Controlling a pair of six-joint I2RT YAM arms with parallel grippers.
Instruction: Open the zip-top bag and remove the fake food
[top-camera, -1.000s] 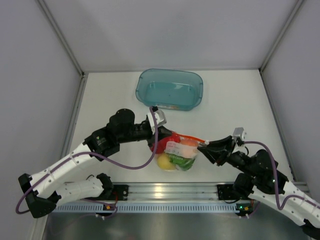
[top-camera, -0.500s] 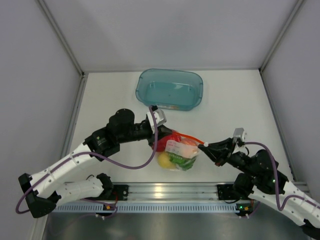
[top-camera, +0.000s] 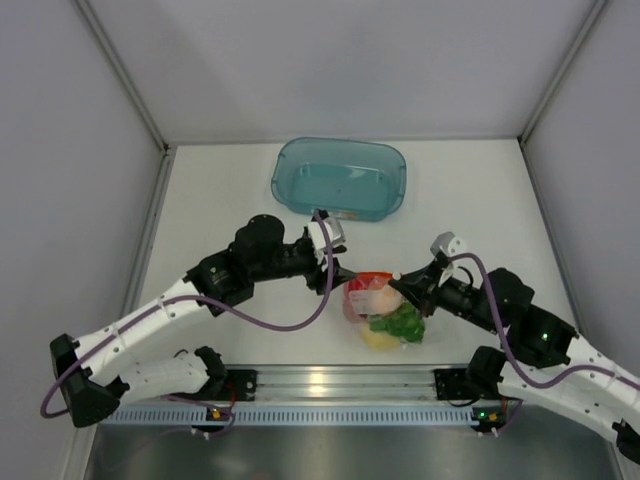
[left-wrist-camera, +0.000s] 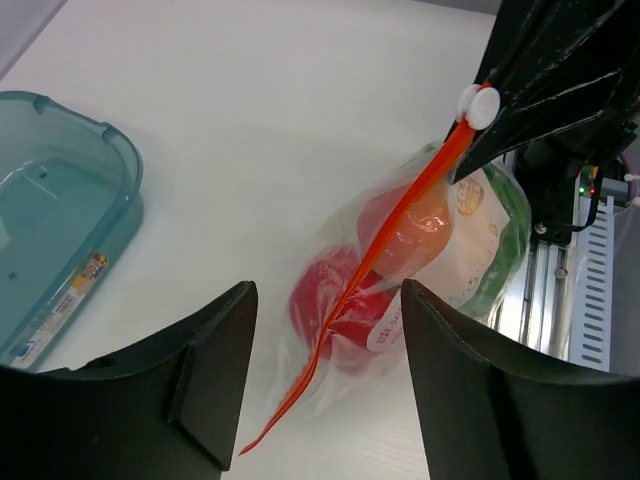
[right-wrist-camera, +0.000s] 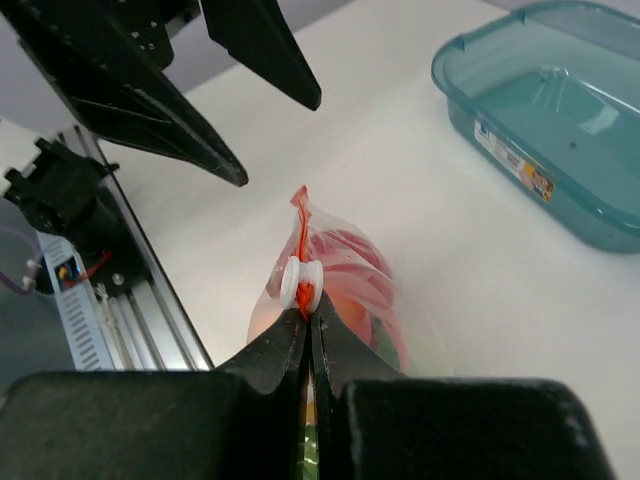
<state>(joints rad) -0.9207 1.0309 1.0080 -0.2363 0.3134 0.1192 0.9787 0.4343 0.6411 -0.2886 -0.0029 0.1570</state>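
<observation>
While right gripper (right-wrist-camera: 309, 322) pinches bag (right-wrist-camera: 345, 280), left gripper (left-wrist-camera: 328, 295) gapes

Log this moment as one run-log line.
left gripper: open, near zip-top bag | right gripper: shut on zip strip | fake food: inside bag

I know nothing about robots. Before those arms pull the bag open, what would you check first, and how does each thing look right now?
1. The right gripper pinches the zip strip by its white slider: ok.
2. The left gripper braces the zip-top bag: not ok; jaws open, holding nothing.
3. The bag's mouth is open: not ok; the strip looks sealed.
4. All the fake food sits inside the bag: ok.
5. The teal bin stands apart from both arms: ok.
</observation>
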